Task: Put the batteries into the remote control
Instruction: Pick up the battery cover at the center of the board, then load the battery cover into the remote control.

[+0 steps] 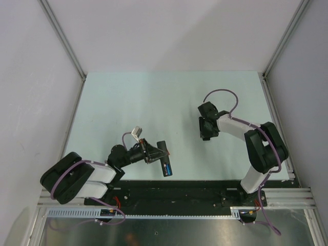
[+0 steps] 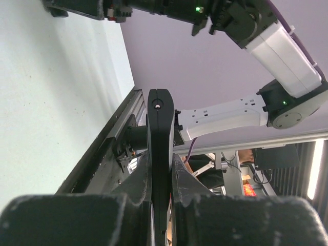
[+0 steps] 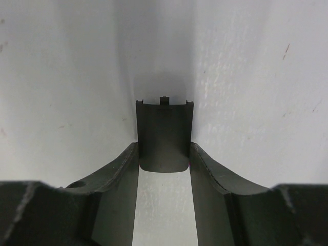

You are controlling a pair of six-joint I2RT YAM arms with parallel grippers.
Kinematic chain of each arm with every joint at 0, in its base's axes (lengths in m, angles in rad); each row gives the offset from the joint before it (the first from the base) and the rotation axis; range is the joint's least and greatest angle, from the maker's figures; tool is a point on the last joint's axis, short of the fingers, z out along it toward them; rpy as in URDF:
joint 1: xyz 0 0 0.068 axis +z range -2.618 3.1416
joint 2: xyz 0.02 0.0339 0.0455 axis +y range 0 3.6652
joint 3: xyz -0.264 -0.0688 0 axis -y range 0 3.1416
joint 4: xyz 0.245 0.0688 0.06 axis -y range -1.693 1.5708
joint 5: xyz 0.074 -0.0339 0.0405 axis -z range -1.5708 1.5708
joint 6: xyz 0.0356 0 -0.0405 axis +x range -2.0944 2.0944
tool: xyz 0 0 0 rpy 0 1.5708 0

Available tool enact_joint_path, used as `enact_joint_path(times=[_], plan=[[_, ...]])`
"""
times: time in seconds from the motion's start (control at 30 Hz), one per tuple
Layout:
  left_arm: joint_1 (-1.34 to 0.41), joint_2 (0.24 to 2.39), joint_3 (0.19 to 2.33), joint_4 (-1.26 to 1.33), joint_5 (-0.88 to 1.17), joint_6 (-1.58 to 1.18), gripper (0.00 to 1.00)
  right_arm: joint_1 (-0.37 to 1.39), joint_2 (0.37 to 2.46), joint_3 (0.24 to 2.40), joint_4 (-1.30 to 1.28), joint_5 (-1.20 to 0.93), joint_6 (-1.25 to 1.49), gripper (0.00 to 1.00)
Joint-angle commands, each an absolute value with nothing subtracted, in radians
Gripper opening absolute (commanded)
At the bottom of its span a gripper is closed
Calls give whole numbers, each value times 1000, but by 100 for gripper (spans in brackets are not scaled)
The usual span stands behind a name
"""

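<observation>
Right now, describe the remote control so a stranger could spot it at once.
On the pale table, look left of centre near the front edge, where the left gripper reaches out. The remote control is the slim black bar clamped in it; unlike the black grippers, it shows a blue battery at its near end.

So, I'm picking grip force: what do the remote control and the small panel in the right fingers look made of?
The remote control looks like moulded black plastic, smooth and semi-gloss, with light catching its rounded edge. The panel is probably thin dark plastic, matte, with small moulded tabs on its far edge.
</observation>
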State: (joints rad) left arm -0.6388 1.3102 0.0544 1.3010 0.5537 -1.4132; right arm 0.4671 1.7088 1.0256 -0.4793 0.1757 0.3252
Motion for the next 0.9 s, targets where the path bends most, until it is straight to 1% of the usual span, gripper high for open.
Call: enact_joint_path(times=[0.0, 0.17, 0.33, 0.53, 0.7, 0.87], plan=[[-632, 1341, 93, 1548, 545, -1404, 0, 494, 1605, 1040, -541, 181, 351, 31], [-632, 1400, 161, 1549, 500, -1413, 0, 538, 1496, 1040, -618, 175, 370, 30], [-632, 1491, 239, 1577, 469, -1424, 0, 606, 1324, 1046, -728, 109, 396, 30], [-634, 1618, 345, 1634, 417, -1427, 0, 684, 1188, 1141, -934, 87, 436, 27], [-637, 1735, 414, 1677, 388, -1422, 0, 751, 1180, 1230, -1090, 57, 465, 24], [-678, 1764, 445, 1678, 310, -1361, 0, 831, 1207, 1319, -1199, 9, 488, 22]])
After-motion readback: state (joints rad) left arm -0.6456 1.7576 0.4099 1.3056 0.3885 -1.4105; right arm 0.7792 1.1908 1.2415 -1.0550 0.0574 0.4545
